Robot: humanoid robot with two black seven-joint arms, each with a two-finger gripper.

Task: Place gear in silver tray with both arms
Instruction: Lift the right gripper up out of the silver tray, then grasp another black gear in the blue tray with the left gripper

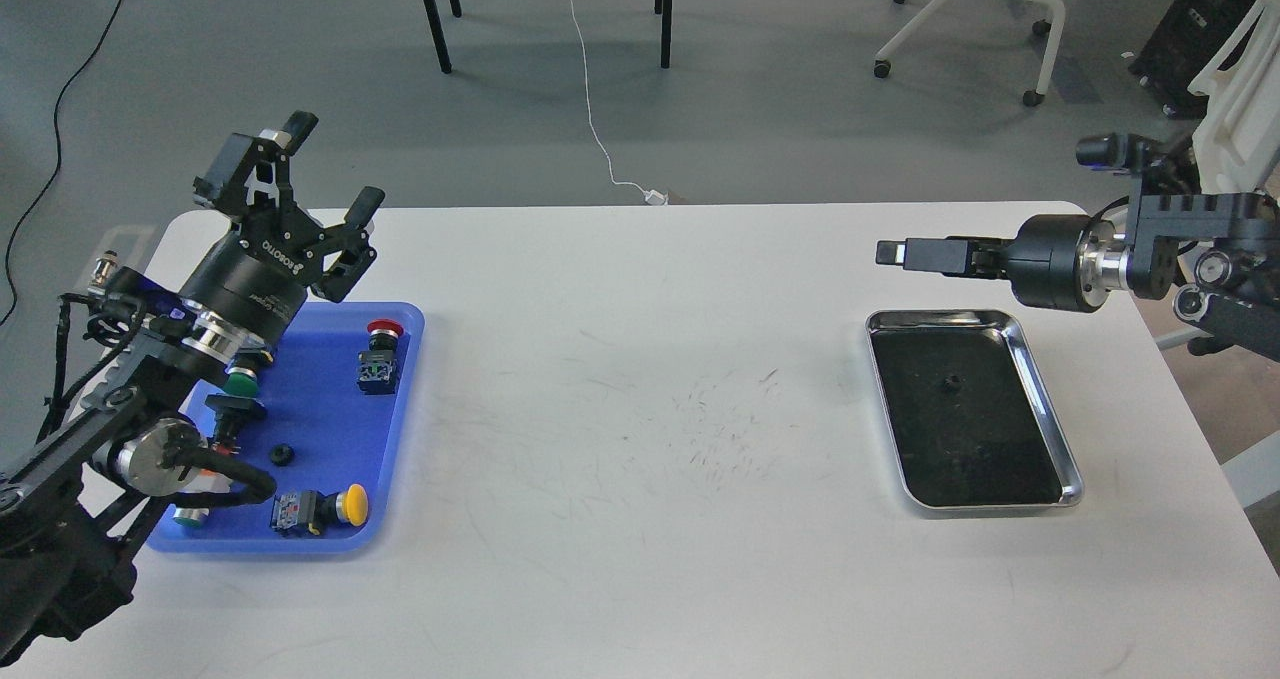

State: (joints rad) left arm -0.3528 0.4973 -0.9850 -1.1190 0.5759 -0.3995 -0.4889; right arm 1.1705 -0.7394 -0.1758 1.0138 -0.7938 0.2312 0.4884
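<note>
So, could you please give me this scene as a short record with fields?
left gripper: jaws open, empty, above the blue tray's far end
right gripper: side-on, jaws unclear, beyond the silver tray
blue tray: push buttons and small black gear
silver tray: one small dark piece inside
table: white, scuffed

A scuffed white rectangular table (640, 379) was seen, with a blue plastic tray (318, 534) laid left and a shiny steel tray (1040, 379) right.
</note>
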